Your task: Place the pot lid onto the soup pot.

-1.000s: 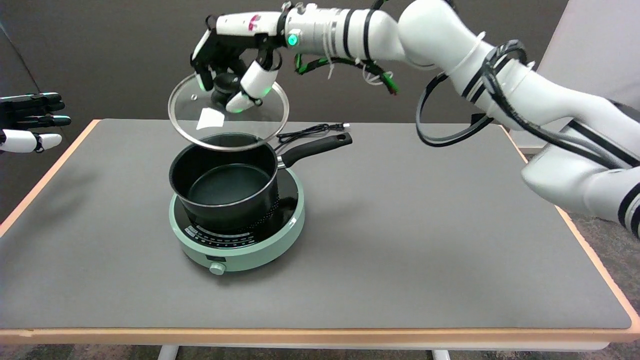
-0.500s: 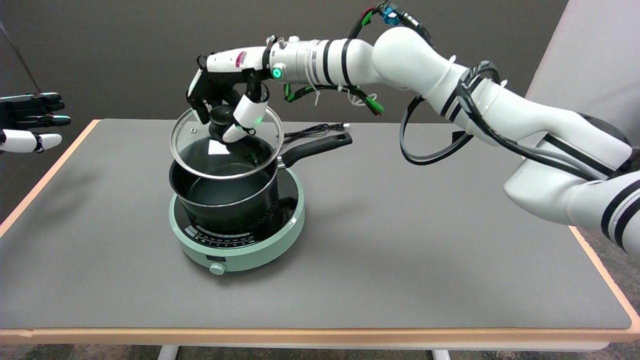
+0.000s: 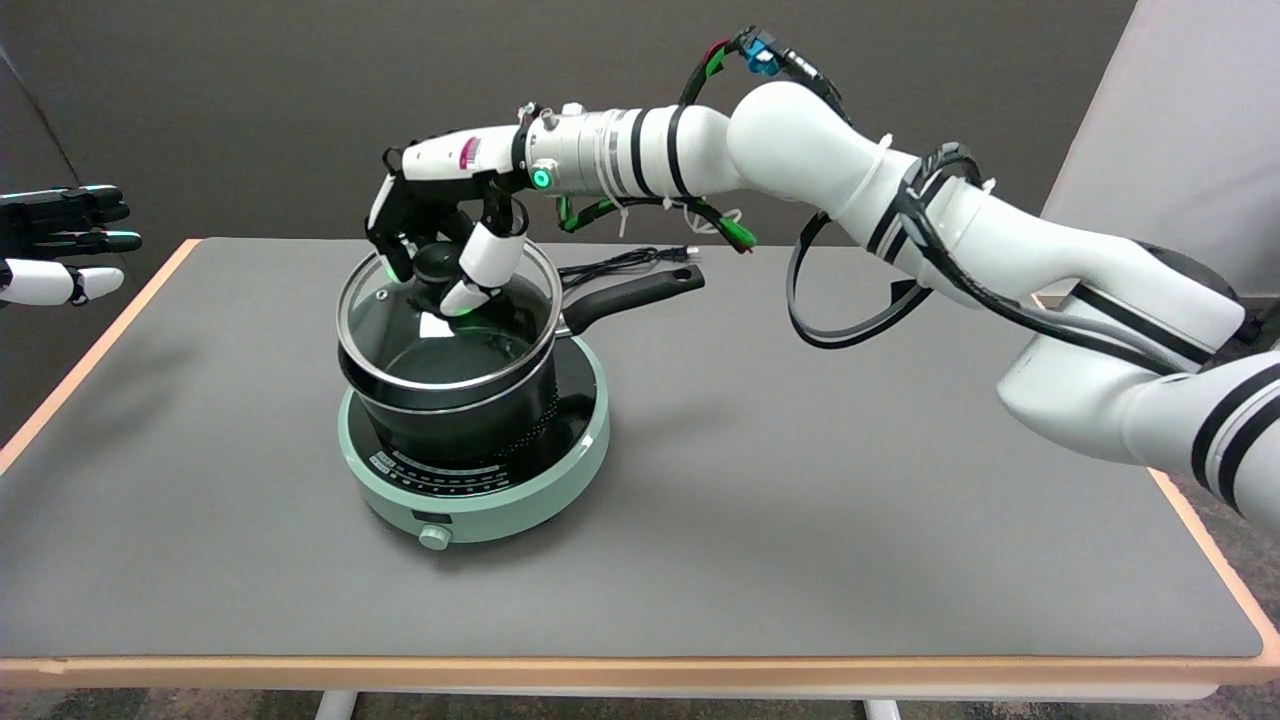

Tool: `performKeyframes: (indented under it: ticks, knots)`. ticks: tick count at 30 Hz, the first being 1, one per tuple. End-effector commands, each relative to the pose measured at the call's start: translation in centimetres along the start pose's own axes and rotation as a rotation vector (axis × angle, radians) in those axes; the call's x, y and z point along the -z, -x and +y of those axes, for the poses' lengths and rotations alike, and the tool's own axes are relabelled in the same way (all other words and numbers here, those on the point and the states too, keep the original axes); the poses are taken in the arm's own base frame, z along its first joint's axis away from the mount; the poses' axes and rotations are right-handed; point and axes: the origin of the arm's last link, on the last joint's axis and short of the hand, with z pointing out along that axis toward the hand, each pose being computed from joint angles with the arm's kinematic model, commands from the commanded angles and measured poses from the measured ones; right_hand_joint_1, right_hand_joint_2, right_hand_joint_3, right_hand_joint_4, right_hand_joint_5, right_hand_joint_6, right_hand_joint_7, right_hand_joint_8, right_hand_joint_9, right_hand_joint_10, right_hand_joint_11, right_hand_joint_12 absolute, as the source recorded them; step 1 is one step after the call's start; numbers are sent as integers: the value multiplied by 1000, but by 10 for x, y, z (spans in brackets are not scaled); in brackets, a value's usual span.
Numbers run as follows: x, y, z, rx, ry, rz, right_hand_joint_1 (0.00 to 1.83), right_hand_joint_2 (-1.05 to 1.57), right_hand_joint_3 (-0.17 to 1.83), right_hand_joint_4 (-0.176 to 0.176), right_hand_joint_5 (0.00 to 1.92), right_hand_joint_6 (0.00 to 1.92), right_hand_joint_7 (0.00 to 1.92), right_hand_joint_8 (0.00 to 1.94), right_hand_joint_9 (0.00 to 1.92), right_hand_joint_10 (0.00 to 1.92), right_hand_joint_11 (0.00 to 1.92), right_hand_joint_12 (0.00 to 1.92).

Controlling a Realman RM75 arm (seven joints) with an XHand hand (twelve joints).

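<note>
The right arm stretches from the 4 o'clock corner across the surface (image 3: 800, 520), wrist level, its robot hand (image 3: 440, 245) arched downward with fingers clasping the black knob of the pot lid (image 3: 445, 325). The glass lid hangs directly beneath the palm, sitting slightly tilted on the soup pot (image 3: 450, 400), which stands on a green cooker (image 3: 480, 500) toward 9 o'clock.

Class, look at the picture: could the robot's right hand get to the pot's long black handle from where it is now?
Probably yes. The right hand is busy holding the knob of the lid, but the pot handle juts out uncovered just beside it, with only a thin cable lying behind.
</note>
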Motion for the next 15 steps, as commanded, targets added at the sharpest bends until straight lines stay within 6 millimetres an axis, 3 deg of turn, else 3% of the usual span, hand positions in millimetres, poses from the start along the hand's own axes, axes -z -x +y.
performKeyframes:
  ticks: [1, 15]
  knots:
    - [-3, 10, -17, 15, -43, -14, 1361, 784, 799, 176, 774, 960, 886, 1417, 823, 1680, 726, 1528]
    - [-6, 7, -10, 6, -23, -16, 1360, 787, 796, 176, 773, 959, 883, 1421, 822, 1685, 722, 1533]
